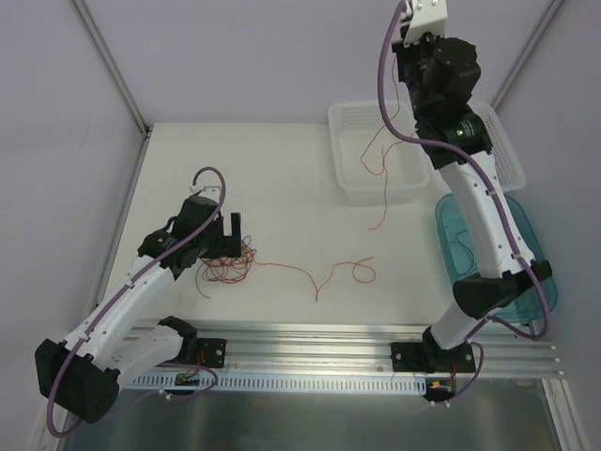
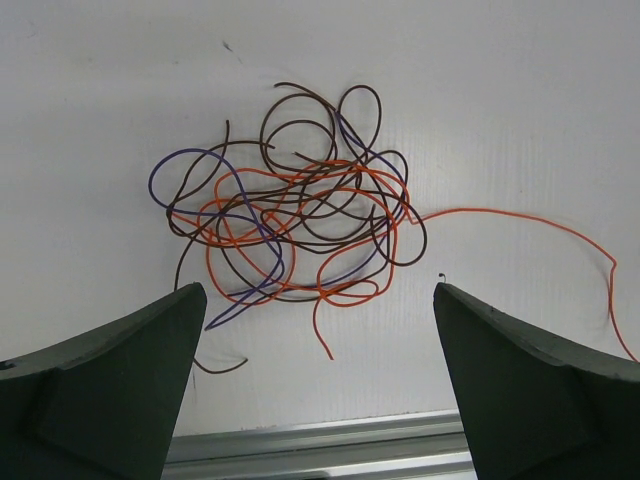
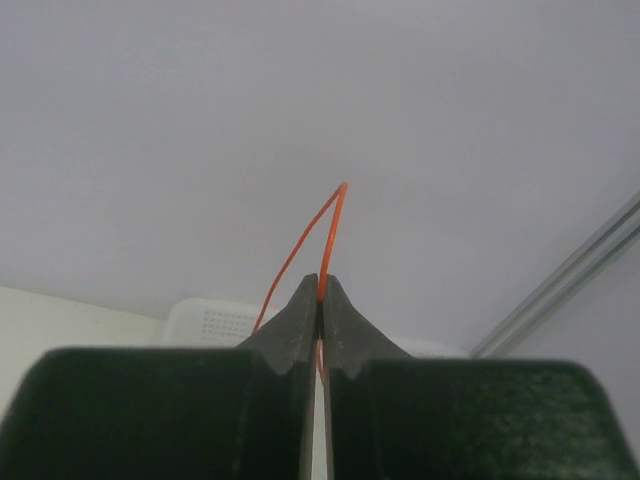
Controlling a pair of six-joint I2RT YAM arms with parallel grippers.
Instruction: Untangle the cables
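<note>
1. The left gripper [image 2: 318, 292] hangs just over the tangle of cables [image 2: 290, 220], fingers spread wide and holding nothing.
2. Right of the tangle, a loose red strand [image 1: 329, 277] trails away from it.
3. Far beyond the tangle, the right gripper [image 3: 320, 287] is pinched tight on a red cable [image 3: 343, 188], raised above the white basket [image 1: 349, 117]. Likely next: lower it in and release.

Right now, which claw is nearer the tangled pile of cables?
Left. The left claw hangs open directly over the tangle; the right claw is far off, raised above the white basket, shut on one red-orange strand.
</note>
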